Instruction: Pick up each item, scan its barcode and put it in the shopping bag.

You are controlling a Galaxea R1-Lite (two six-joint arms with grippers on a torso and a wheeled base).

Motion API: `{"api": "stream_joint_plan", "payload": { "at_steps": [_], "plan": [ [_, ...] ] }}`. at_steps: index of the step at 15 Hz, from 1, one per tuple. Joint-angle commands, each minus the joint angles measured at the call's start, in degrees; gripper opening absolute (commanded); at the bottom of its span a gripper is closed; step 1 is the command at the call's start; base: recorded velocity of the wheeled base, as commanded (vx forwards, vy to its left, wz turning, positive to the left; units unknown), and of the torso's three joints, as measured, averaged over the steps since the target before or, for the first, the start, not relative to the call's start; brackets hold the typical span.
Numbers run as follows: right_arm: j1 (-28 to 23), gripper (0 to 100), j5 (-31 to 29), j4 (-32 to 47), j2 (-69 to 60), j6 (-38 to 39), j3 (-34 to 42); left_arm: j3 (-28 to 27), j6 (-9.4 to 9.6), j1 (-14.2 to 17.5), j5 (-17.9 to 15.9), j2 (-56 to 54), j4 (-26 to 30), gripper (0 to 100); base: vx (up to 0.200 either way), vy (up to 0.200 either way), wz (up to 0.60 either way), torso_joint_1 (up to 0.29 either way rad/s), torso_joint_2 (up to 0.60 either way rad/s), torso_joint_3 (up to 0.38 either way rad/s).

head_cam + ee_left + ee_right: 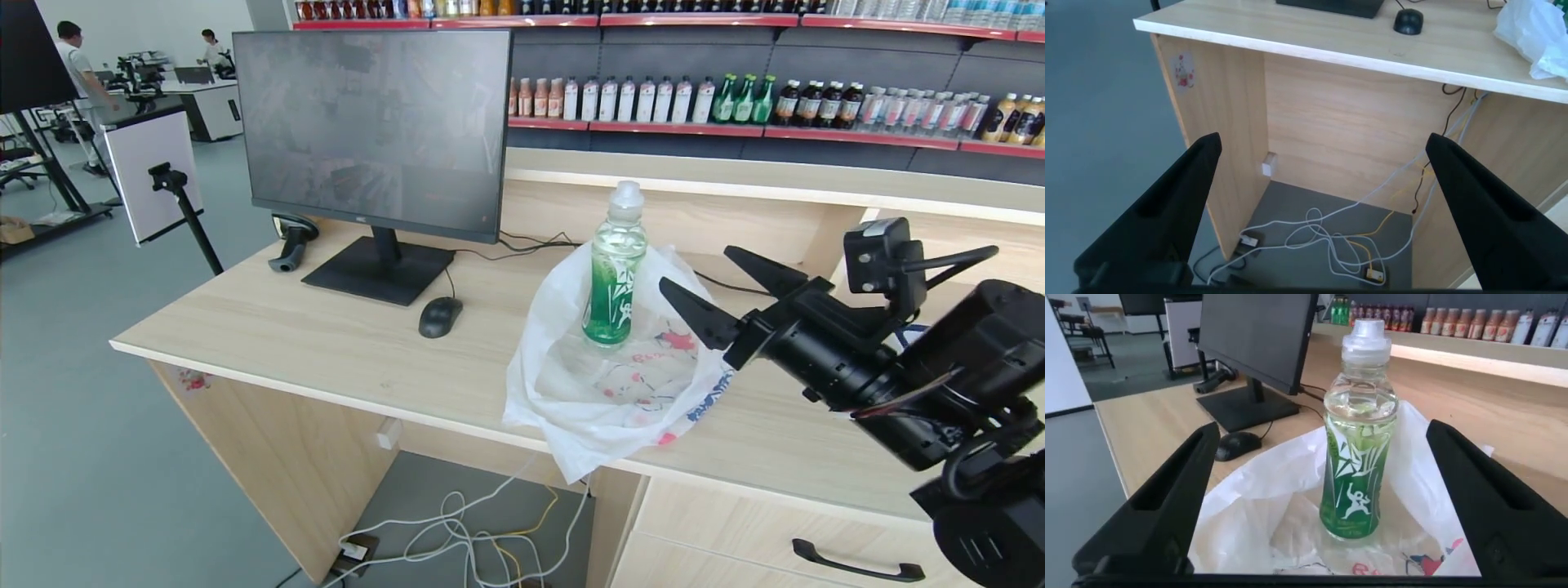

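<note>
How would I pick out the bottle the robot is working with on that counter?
Find the wooden counter with the big dark monitor. To the monitor's right lies a crumpled white plastic bag, and the bottle stands upright in it. Unlike the shelved bottles behind, it stands alone, clear with a green label and pale cap.

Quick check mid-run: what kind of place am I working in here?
Most likely a shop checkout, perhaps a mock-up: shelves of bottled drinks behind, a handheld scanner beside the monitor, and a shopping bag holding a bottle on the wooden counter.
</note>
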Motion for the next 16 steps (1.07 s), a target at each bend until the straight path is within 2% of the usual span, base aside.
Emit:
{"api": "stream_joint_plan", "payload": {
  "at_steps": [1,3,14,16],
  "plan": [
    [-0.24,100,0.01,-0.08,-5.71,-0.04,2.72,0.00,-0.01,0.00,0.00,-0.02,-0.01,100,0.000,0.000,0.00,0.000,0.00,0.000],
    [-0.41,100,0.01,-0.08,-6.85,-0.21,3.16,0.00,-0.01,0.00,0.00,-0.02,-0.01,100,0.000,0.000,0.00,0.000,0.00,0.000],
    [-2.52,100,0.01,-0.08,-9.31,-1.36,4.31,0.00,-0.10,0.00,0.00,-0.02,-0.01,100,0.000,0.000,-0.60,0.002,0.00,0.000],
    [-2.43,100,0.10,-0.08,-9.14,-1.62,3.96,0.00,-0.27,0.00,0.00,-0.02,-0.01,100,0.000,-0.200,-0.30,0.000,0.00,-0.005]
  ]
}}
